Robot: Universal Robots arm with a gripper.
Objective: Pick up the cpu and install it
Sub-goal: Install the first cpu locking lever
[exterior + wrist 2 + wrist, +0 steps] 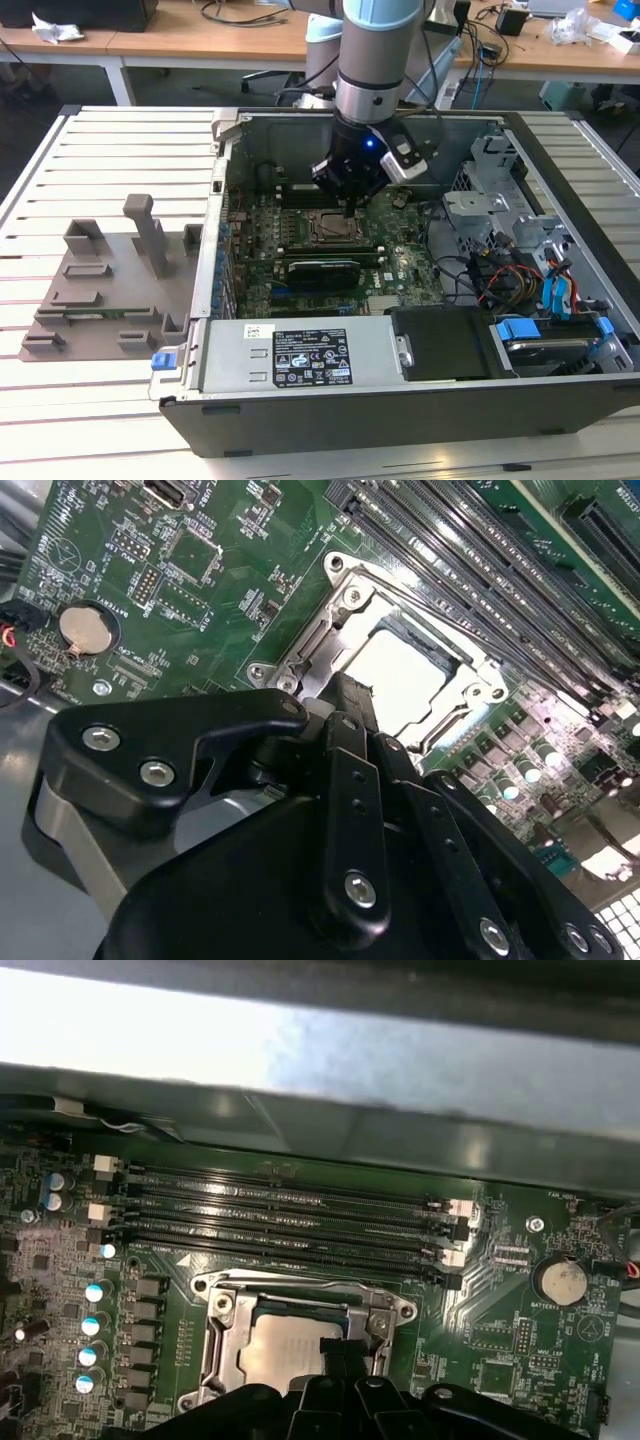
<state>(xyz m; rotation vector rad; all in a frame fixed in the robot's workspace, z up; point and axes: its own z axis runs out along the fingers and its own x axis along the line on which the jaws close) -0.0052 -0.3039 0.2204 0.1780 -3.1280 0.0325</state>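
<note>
My black pincer (345, 695) hangs just over the small square silver-topped cpu (285, 1350), which lies in the metal-framed socket (330, 640) on the green motherboard (400, 262). Seemingly released, fingertips together; I'd check the chip lies flush, untilted.

Bright overhead glare, blurred foreground

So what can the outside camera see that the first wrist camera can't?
Only the exterior view shows the whole case, the grey tray on the exterior view's left, the blue cables, the arm and the slatted table. Only the first wrist view shows the round coin battery and the memory slots up close. Both show the cpu in its socket, with the claw just above it.
</note>
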